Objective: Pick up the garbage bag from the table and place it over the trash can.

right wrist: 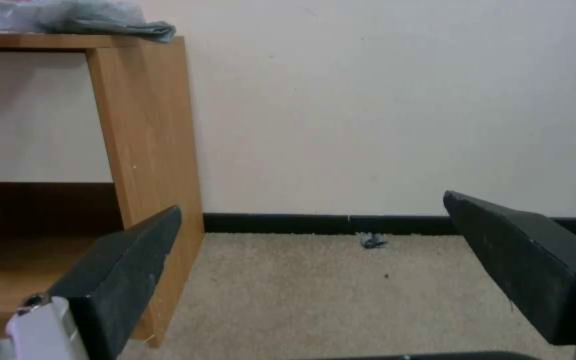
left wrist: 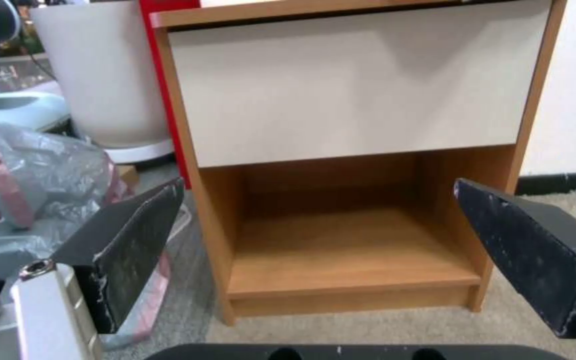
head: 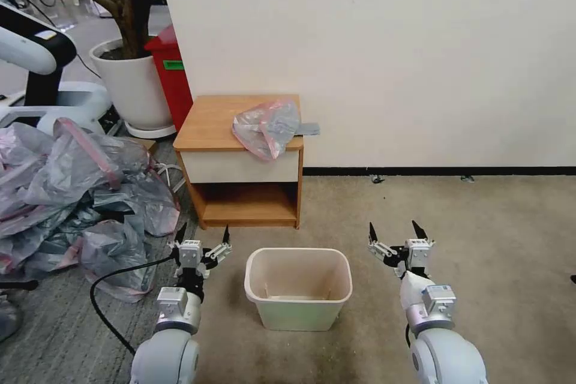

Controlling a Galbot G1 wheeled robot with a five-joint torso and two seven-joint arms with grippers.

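— Bag location? Quick.
— I see the garbage bag (head: 267,127) crumpled on the table (head: 213,123), at the top's front right corner, part of it drooping over the front edge onto the white drawer front (left wrist: 355,85). A grey flap of it pokes past the right edge.
— Grippers?
— My left gripper (head: 202,242) hangs low in front of the table's lower shelf (left wrist: 348,255), fingers spread wide, nothing in them. My right gripper (head: 394,239) is over the carpet (head: 480,240), off the table's right side, also wide and empty.
— Trash can?
— I've got the trash can (head: 298,299) upright on the floor between the two grippers, just in front of the table.
— Anything else?
— Heap of grey-pink bags (head: 78,192) left of the table, white plant pot (head: 135,87) and red bin (head: 174,75) behind it.
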